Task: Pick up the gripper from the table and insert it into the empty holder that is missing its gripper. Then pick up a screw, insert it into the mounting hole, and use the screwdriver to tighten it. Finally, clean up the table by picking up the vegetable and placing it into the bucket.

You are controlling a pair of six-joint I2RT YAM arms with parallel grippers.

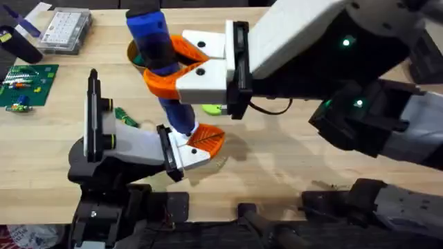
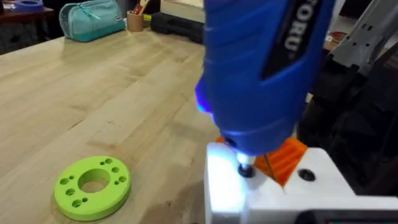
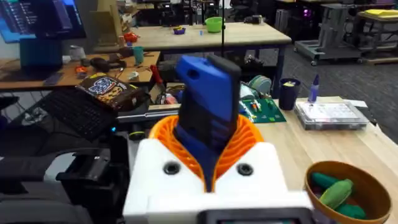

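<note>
Nearest me, my left gripper (image 1: 197, 144) sits low over the table (image 1: 291, 145) at centre, its white fingers with orange pads pointing right; whether they are clenched or released I cannot tell. The silver bit of the screwdriver (image 1: 160, 59) comes down right at that gripper, and the left wrist view shows the tip (image 2: 246, 169) touching a white part beside an orange pad (image 2: 287, 157). Just left of it, behind my left arm, a slim green thing (image 1: 127, 116) lies on the wood (probably the vegetable, but half hidden). A lime-green disc (image 2: 92, 186) lies on the table just right of the bit. Farther off, my right gripper (image 1: 181, 68) is clamped on the screwdriver's blue body, holding it tilted with the top toward the far side. Behind that stands the bucket (image 3: 367, 180), with green pieces inside it. At the far left are a circuit board (image 1: 24, 85) and a parts box (image 1: 65, 30).
</note>
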